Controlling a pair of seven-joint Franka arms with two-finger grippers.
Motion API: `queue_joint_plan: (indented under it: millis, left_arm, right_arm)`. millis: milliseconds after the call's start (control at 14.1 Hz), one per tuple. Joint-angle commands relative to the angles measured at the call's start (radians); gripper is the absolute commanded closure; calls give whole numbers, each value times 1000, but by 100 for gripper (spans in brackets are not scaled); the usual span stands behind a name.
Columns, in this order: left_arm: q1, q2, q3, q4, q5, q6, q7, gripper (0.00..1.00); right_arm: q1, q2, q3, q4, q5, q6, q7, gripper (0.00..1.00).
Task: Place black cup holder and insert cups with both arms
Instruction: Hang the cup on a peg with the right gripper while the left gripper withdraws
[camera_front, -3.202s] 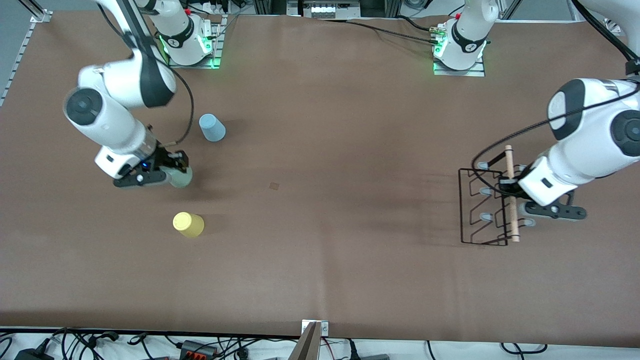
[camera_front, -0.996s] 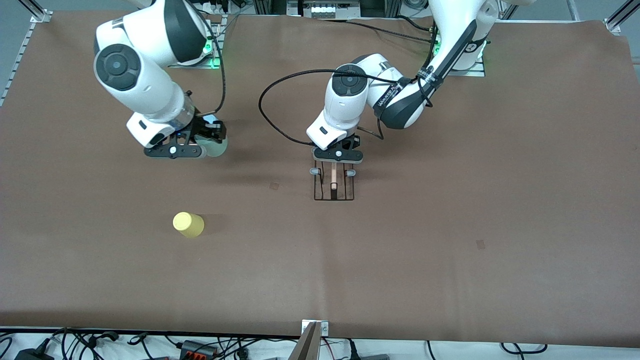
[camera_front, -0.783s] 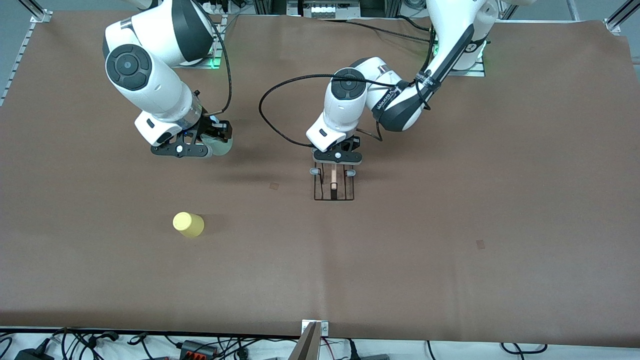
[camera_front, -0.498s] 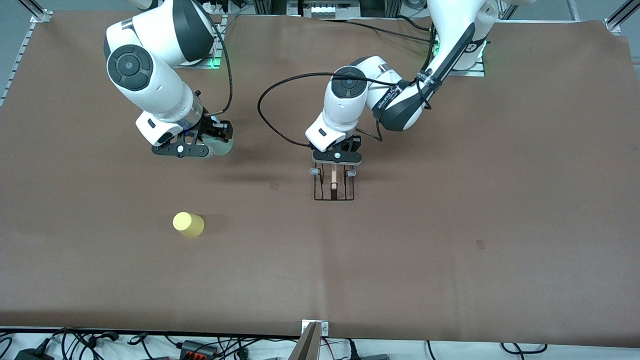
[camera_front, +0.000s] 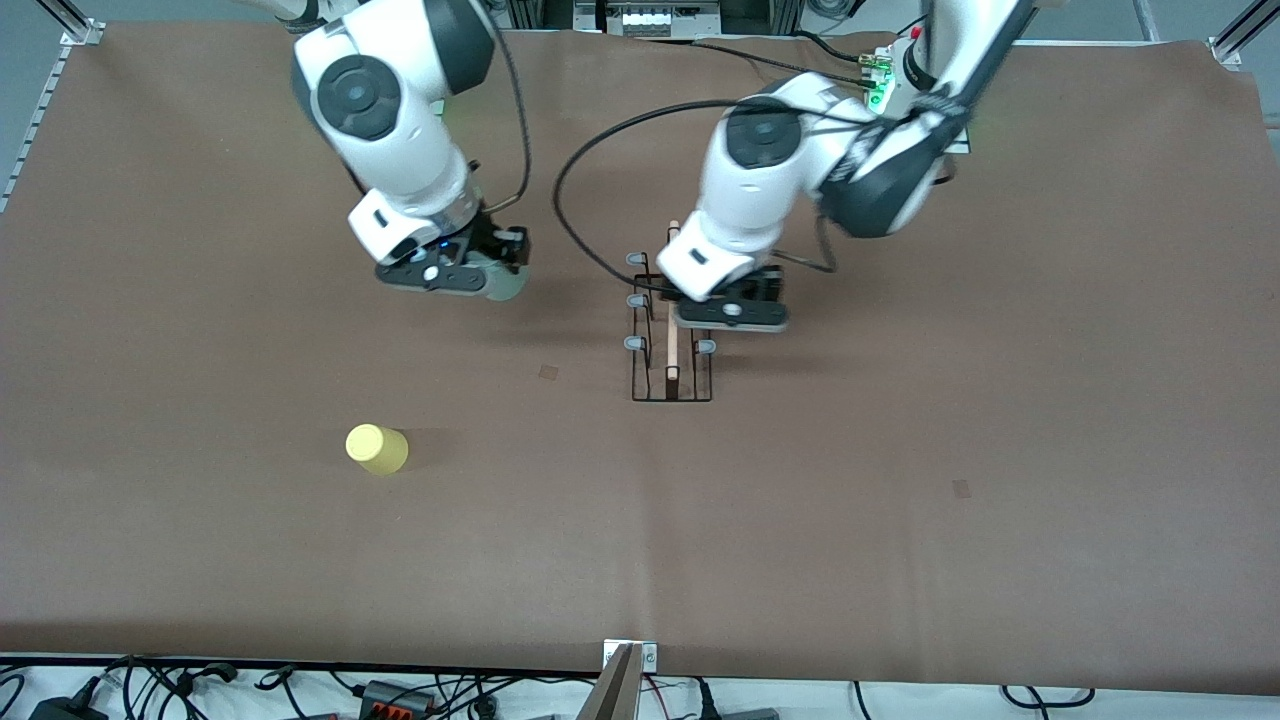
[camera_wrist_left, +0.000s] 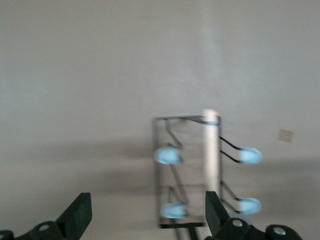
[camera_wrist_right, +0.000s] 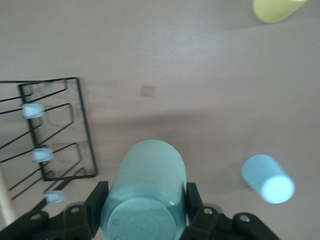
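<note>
While the black cup holder (camera_front: 670, 335) stands on the table (camera_front: 900, 450), we see the left gripper (camera_front: 728, 315) above it, fingers spread and empty; the right gripper (camera_front: 450, 280) pinches the pale green cup (camera_wrist_right: 145, 195), up in the air beside it

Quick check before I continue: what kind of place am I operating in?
Likely a robotics lab bench, not a home. Two white jointed arms bolted at the edge of a brown paper-covered table, aluminium framing at its corners, and loose cables and power adapters along its front edge.
</note>
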Motion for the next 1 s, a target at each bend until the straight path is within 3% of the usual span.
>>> queue_joint_plan:
  millis: [0, 71, 498, 925]
  left_arm:
    - [95, -68, -1, -17, 18, -64, 134, 0]
    - [125, -82, 0, -17, 18, -98, 182, 0]
    - [303, -113, 2, 76, 18, -336, 449, 0]
    - [453, -137, -1, 113, 16, -373, 661, 0]
  right_arm:
    - [14, 47, 109, 19, -7, 76, 163, 95]
    - [25, 60, 150, 19, -22, 109, 224, 95]
    - [125, 198, 195, 85, -204, 156, 363, 95]
    - [122, 230, 194, 107, -217, 181, 361, 95]
